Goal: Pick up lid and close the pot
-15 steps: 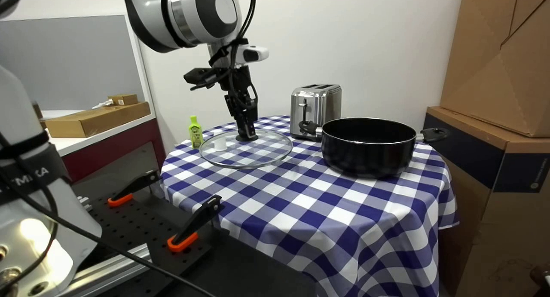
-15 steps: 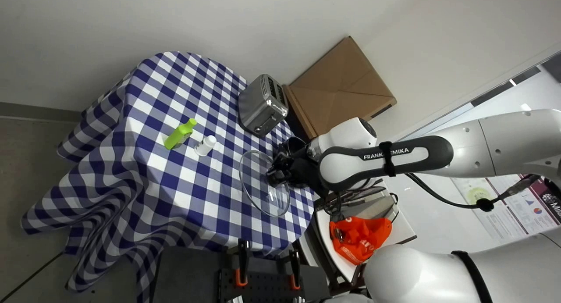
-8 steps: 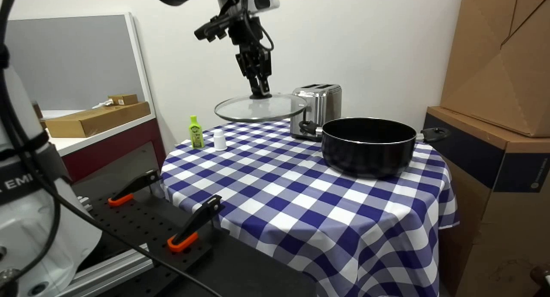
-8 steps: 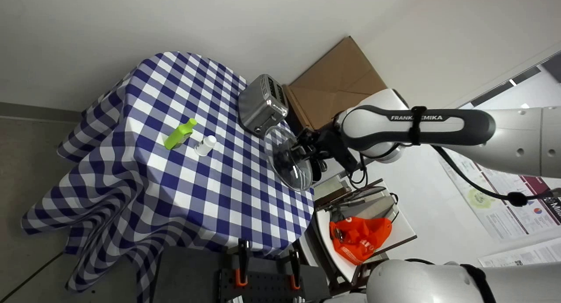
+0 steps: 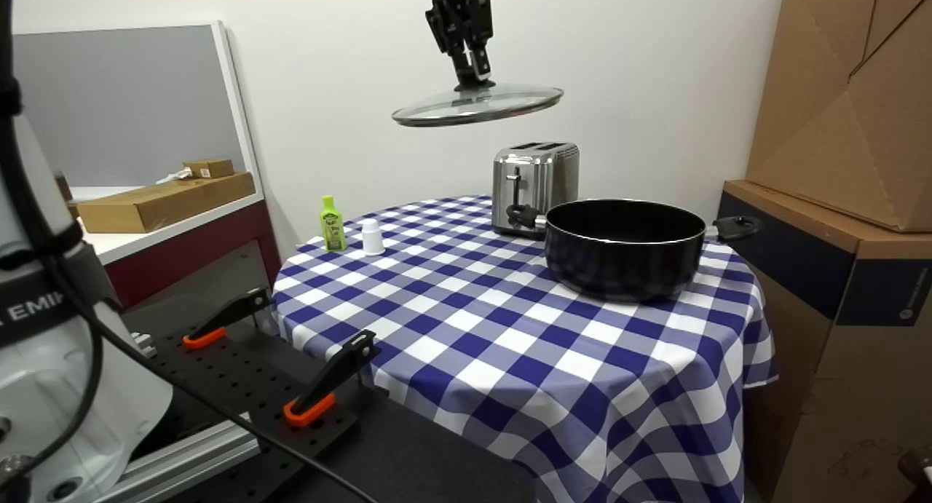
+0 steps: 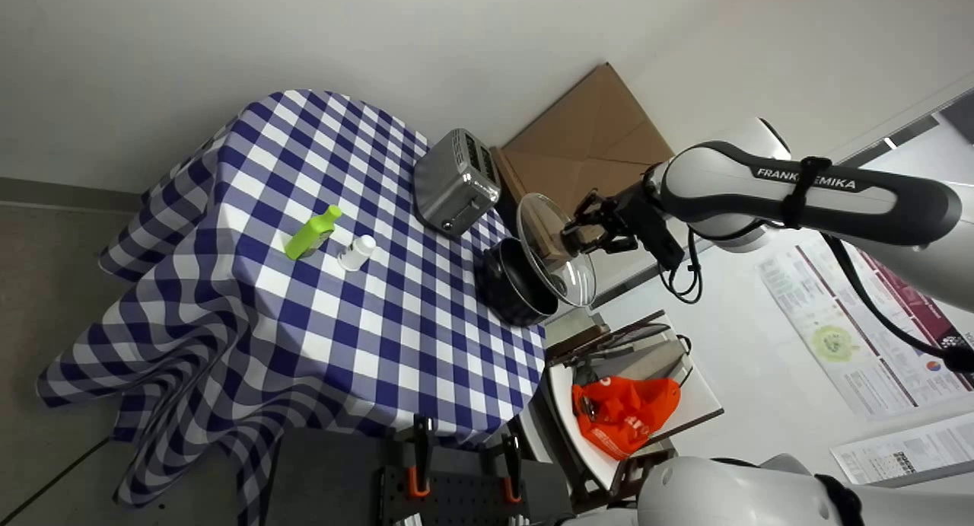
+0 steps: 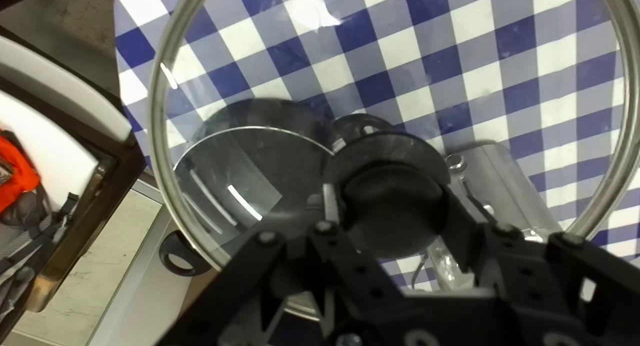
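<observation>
A black two-finger gripper (image 5: 473, 77) grasps the small dark knob (image 7: 394, 206) of a round clear glass lid (image 5: 477, 110) with a metal rim, presumably because a central hold keeps it near level; it tilts slightly. The lid is in the air, higher than the wide shallow round black pot (image 5: 625, 263) and not squarely over it, probably held high to clear the pot's edge. Just beside the pot stands a shiny steel toaster (image 5: 535, 186); well apart from the pot are a lime-green bottle (image 5: 333, 226) and a small white container (image 5: 372, 237). Under the pot spreads a blue-and-white checked tablecloth (image 5: 480, 314); past the pot are large brown cardboard boxes (image 5: 844, 110), and behind it a plain white wall (image 5: 641, 88).
</observation>
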